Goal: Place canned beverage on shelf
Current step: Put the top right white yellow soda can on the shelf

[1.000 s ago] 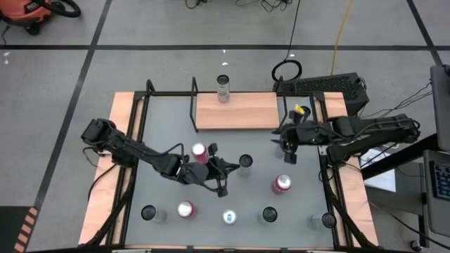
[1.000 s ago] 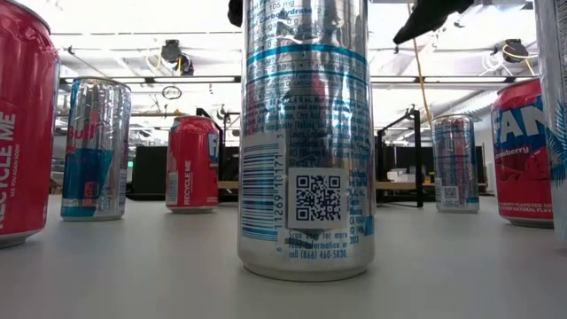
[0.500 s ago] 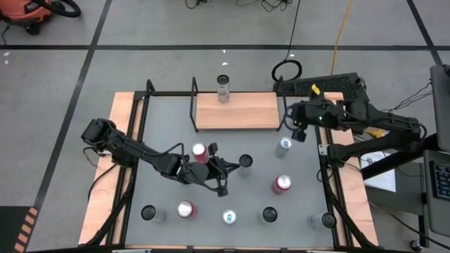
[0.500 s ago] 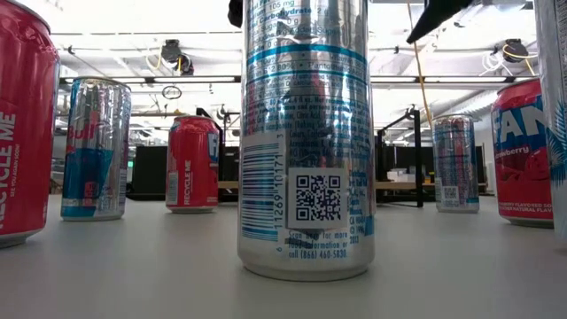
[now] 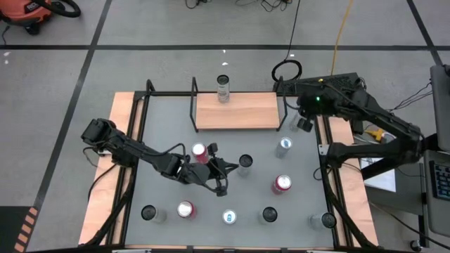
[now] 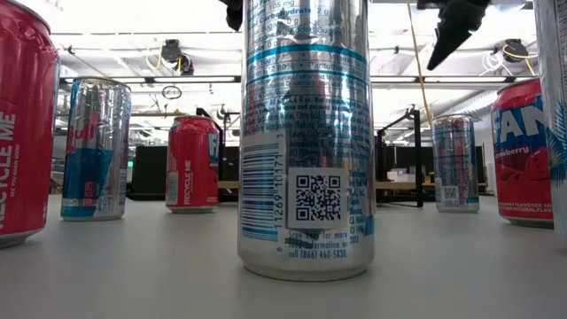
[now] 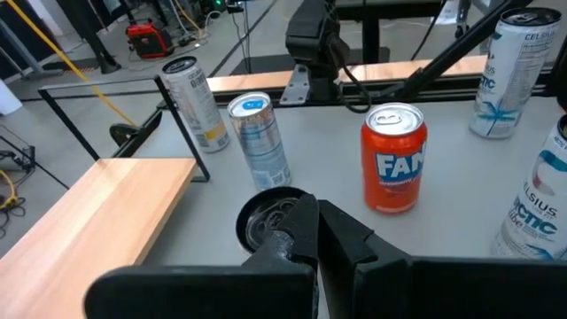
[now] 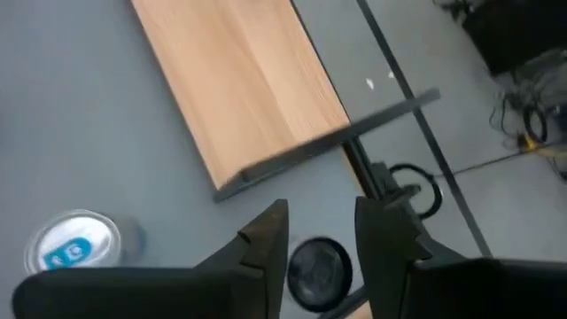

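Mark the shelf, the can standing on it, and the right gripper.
shelf (image 5: 242, 112), high view, bare wood board.
can on the shelf (image 5: 223, 81), high view, lid.
right gripper (image 5: 304, 124), high view, between its fingertips.

The shelf (image 5: 238, 111) is a small rectangular light-wood board with thin black rod frames at both ends, lying flat at the far middle of the grey surface (image 5: 162, 119). One slim silver can (image 5: 223, 89) stands upright at its far edge, left of centre. A silver can with a blue top (image 5: 284, 145) stands upright on the surface just off the shelf's near right corner, clear of the board.
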Controlling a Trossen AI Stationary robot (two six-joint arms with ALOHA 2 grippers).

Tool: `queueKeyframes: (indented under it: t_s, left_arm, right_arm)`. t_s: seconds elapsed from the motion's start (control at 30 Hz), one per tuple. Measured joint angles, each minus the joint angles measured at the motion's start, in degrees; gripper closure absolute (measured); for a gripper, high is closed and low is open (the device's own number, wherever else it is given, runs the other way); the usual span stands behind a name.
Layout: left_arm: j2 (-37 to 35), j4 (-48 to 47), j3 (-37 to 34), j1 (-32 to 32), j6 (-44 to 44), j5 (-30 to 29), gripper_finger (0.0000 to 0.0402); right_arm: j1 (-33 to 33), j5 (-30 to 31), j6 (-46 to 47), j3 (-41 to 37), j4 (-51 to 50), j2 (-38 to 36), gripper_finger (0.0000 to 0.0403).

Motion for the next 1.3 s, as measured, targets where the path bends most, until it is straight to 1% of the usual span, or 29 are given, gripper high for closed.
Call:
queueKeyframes:
  t_s: [0.13, 0.27, 0.4, 0.53, 0.73, 0.8, 0.87, 0.97, 1.17, 1.3]
  left_arm:
    - [0.00, -0.26, 0.00, 0.00, 0.53, 0.00, 0.0396]
    - [0.00, -0.48, 0.00, 0.00, 1.03, 0.03, 0.0396]
    - [0.00, -0.51, 0.00, -0.05, 0.95, 0.07, 0.0396]
    - [0.00, -0.53, 0.00, -0.21, -0.44, 0.32, 0.0396]
    - [0.00, -0.41, 0.00, -0.26, -0.57, 0.33, 0.0396]
    - [0.00, -0.27, 0.00, -0.26, -0.57, 0.29, 0.0396]
    - [0.00, -0.25, 0.00, -0.26, -0.59, 0.26, 0.0396]
    - [0.00, -0.27, 0.00, -0.31, -0.60, 0.24, 0.0396]
    - [0.00, -0.27, 0.00, -0.31, -0.61, 0.11, 0.0396]
    - [0.00, -0.35, 0.00, -0.31, -0.57, -0.07, 0.0396]
  right_arm:
    - [-4.31, -3.58, -1.63, 0.00, -0.28, 0.88, 0.0281]
    - [-7.22, -3.70, -3.33, -0.01, -0.28, 2.06, 0.0260]
    - [-8.42, -3.61, -3.16, -0.01, -0.64, 2.25, 0.0245]
    - [-9.52, -3.53, -1.23, -0.02, -5.33, 2.51, 0.0226]
    - [-11.79, -3.58, 0.11, -0.02, -9.66, 3.61, 0.0176]
    - [-12.54, -5.28, -0.71, -0.02, -10.20, 4.27, 0.0159]
    - [-13.37, -7.82, -1.92, -0.34, -9.84, 4.98, 0.0143]
    - [-14.52, -9.37, -4.33, -1.76, -9.23, 6.32, 0.0125]
    - [-17.61, -9.35, -7.31, -3.77, -8.23, 9.11, 0.0103]
    - [-19.83, -9.35, -8.21, -3.82, -5.32, 10.30, 0.0094]
